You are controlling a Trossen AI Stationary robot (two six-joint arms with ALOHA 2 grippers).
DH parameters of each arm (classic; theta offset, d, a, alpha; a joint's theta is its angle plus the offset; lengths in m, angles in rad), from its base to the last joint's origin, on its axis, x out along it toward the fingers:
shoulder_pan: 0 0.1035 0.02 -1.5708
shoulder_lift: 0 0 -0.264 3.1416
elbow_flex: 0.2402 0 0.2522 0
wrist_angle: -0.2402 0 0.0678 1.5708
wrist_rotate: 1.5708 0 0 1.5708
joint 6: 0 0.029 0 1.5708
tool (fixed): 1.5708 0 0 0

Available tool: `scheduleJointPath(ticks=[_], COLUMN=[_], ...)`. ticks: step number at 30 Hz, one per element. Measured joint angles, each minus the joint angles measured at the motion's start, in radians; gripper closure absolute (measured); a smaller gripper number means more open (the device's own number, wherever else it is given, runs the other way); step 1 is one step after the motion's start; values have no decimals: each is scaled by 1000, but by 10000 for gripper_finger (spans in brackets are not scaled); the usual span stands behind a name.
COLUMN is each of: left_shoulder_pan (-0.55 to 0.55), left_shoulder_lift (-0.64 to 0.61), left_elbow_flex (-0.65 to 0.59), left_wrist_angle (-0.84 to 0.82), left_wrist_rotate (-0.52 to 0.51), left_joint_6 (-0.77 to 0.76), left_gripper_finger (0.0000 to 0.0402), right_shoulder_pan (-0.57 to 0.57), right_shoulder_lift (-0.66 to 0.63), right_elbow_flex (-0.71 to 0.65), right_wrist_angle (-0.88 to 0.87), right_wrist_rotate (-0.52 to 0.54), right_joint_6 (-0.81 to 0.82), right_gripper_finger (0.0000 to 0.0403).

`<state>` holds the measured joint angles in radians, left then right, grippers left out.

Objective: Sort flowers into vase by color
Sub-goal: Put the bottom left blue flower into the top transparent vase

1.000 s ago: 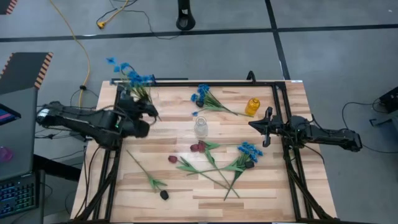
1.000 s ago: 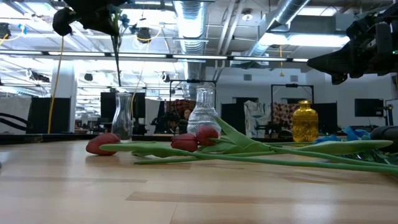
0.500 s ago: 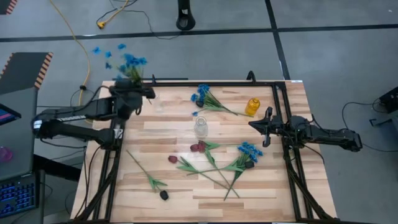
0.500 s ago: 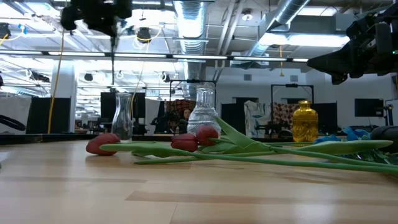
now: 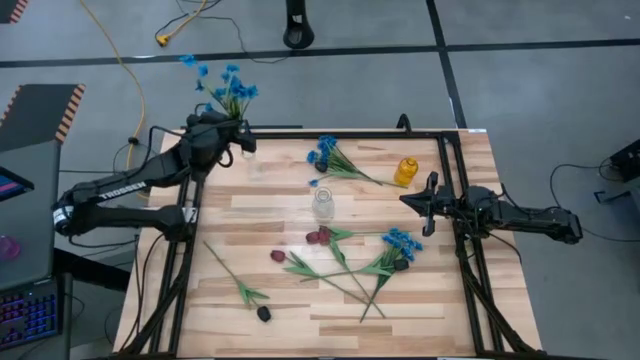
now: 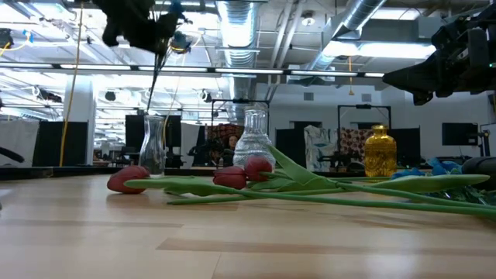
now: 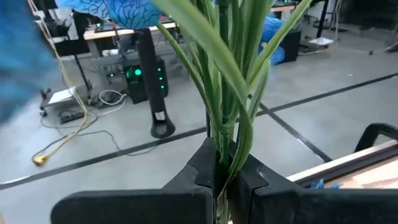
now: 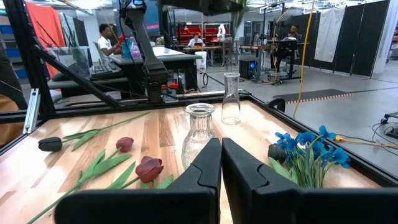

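High view showed the left tool [image 5: 232, 137] clamped on a blue-bloomed artificial sprig with green stems [image 5: 226, 88] above the tall clear glass vase [image 5: 252, 163] at the wooden bench's [image 5: 280, 310] eleven o'clock corner. No vase held flowers yet (all sorting remained). The right tool [image 5: 408, 202], fingers together, waited at three o'clock. "TROSSEN" marked the left arm.

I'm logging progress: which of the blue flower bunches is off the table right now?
The blue bunch gripped by the left claw at the table's far left corner, blooms over the floor. The other two blue bunches lie on the wood.
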<state>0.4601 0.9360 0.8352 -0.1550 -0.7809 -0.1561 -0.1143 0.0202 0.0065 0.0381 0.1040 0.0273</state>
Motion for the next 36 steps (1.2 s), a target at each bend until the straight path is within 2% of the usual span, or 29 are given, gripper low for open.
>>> scheduleJointPath(ticks=[4,6,15,23,31,36], left_shoulder_pan=[51,66,77,76,76,76], left_shoulder_lift=[0,-1,0,0,0,0], left_elbow_flex=[-83,-106,-149,-169,-169,-169], left_wrist_angle=[163,223,215,178,136,136], left_wrist_rotate=[111,134,149,152,241,245], left_joint_6=[34,52,53,-22,-71,-55], left_gripper_finger=[401,401,396,389,388,387], right_shoulder_pan=[0,0,0,0,0,0], right_shoulder_lift=[0,0,0,0,0,0], right_elbow_flex=[0,0,0,0,0,0], right_wrist_angle=[0,0,0,0,0,0], right_wrist_rotate=[0,0,0,1,1,1], right_joint_6=[0,0,1,0,0,0], right_gripper_finger=[360,360,360,360,360,360])
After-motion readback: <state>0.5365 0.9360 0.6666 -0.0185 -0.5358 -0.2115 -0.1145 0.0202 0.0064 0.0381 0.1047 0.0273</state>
